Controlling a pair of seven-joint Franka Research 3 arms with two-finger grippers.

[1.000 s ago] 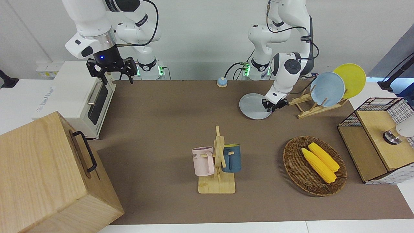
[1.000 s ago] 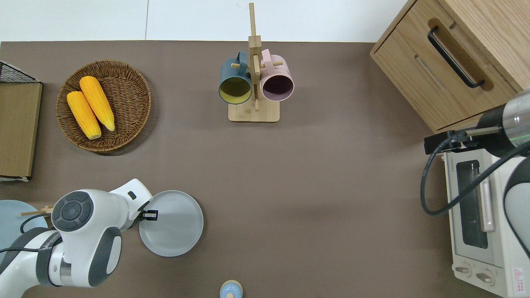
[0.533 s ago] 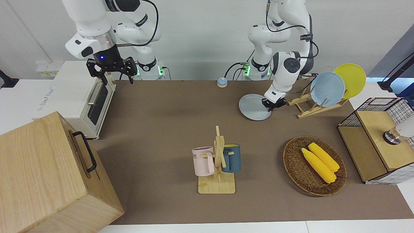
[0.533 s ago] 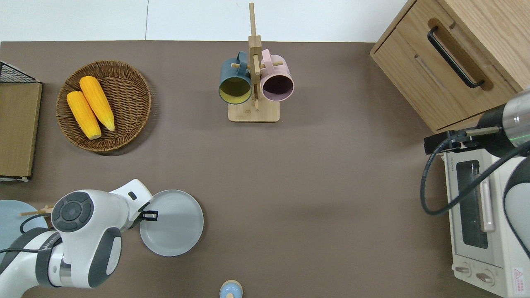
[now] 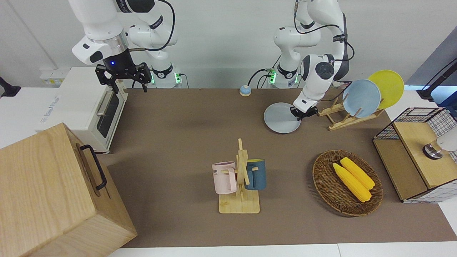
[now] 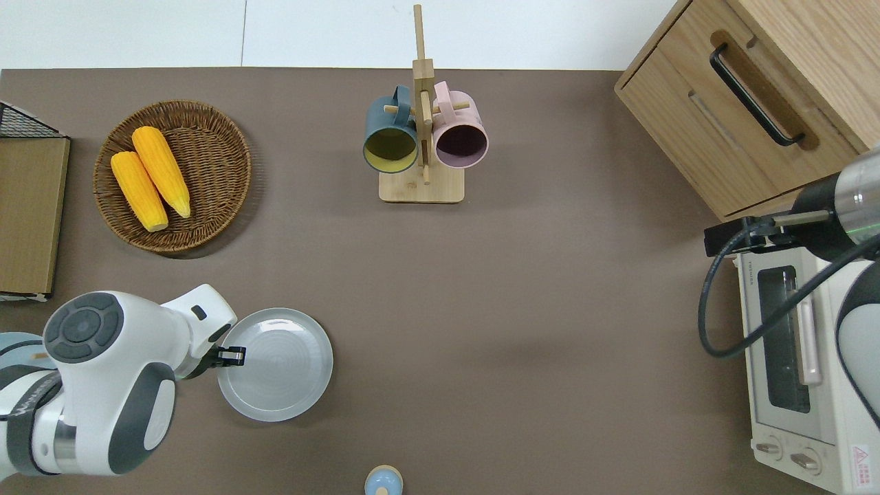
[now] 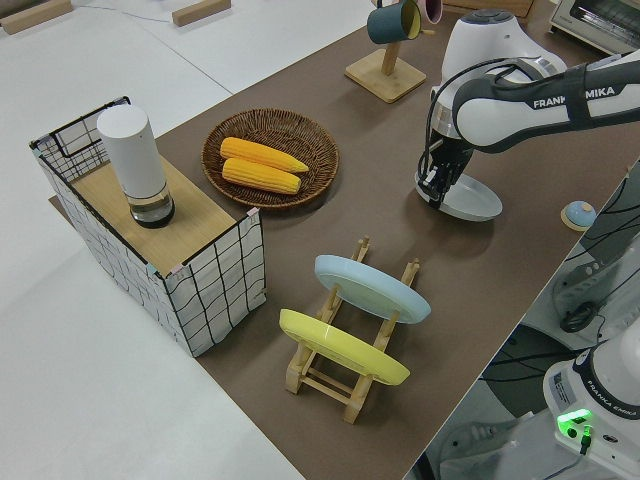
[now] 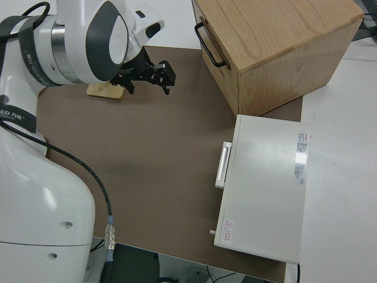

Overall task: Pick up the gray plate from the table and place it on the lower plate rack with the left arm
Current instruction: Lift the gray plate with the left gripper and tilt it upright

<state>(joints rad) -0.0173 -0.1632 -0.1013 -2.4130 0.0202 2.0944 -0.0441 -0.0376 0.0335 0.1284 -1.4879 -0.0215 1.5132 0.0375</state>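
Pale gray and plainly hard, the task's dish is the thing to weigh up, but going across the front view the parked right arm comes first. The right arm's fingers (image 5: 144,79) are spread apart and empty.

Past the wooden mug stand (image 5: 241,178) in mid-worktop, the gray plate (image 5: 280,119) lies close to the robots' edge of the worktop (image 5: 185,135), just beside the lower plate rack (image 5: 334,110). The left arm's fingers (image 5: 302,114) are closed on its rim, on the side toward the rack.

I judge the plate stiff, smooth and breakable, moderately heavy for a grip at one edge. Held there it will want to droop and could slip, so a firm pinch across the raised rim and slow turning seem wise. The rim is the only real handhold, since the shallow face offers nothing to grip.

Farther on, the light blue plate (image 5: 361,98) and the yellow plate (image 5: 389,87) stand in the rack's upper slots, and the pegs nearest the gray plate are free.

Hard to make out is whether the plate has cleared the worktop or only tilted. In the overhead view the arm's body hides the rack almost wholly.
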